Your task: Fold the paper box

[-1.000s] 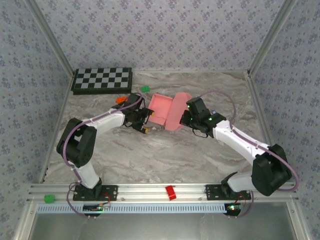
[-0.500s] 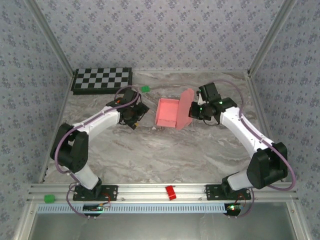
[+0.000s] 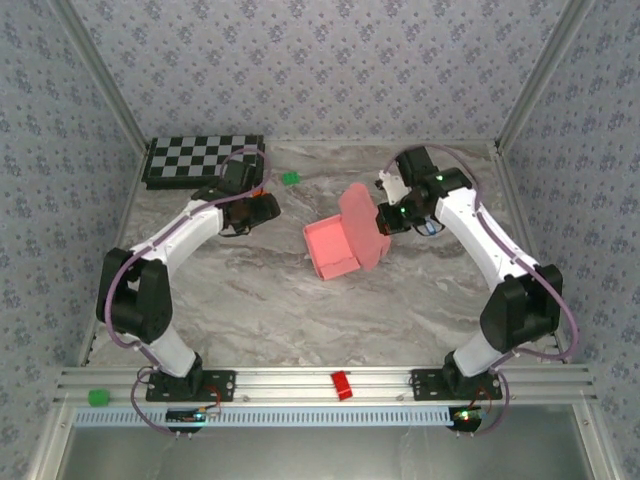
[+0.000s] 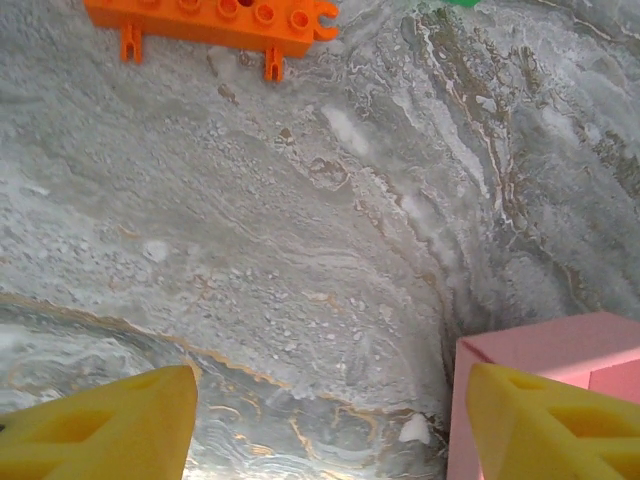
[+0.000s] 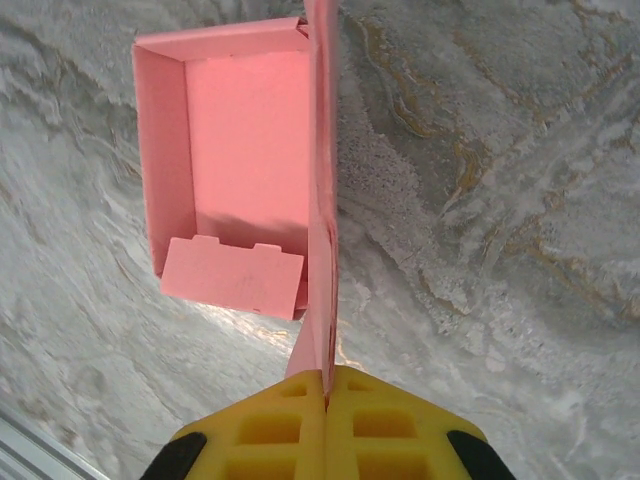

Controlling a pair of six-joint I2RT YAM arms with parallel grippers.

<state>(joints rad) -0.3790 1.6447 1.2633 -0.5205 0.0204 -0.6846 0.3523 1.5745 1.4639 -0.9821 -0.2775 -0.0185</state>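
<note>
The pink paper box (image 3: 332, 250) sits mid-table as an open tray, its lid (image 3: 358, 212) raised upright on the right side. My right gripper (image 3: 384, 220) is shut on that lid; in the right wrist view its yellow fingers (image 5: 385, 425) pinch the lid's edge (image 5: 322, 200), with the right gripper (image 5: 327, 380) above the tray (image 5: 240, 140) and a tabbed flap (image 5: 232, 275). My left gripper (image 3: 260, 208) hovers left of the box, apart from it. In the left wrist view the left gripper (image 4: 330, 385) is open over bare table, a box corner (image 4: 545, 345) beside its right finger.
A checkerboard (image 3: 205, 160) lies at the back left. An orange brick (image 4: 210, 18) and a small green block (image 3: 290, 179) lie just beyond the left gripper. On the front rail are a red block (image 3: 342, 384) and a green block (image 3: 97, 397).
The left gripper has drawn back from the box toward the back left. The right gripper has swung the lid upright, and the box has slid and turned toward the front.
</note>
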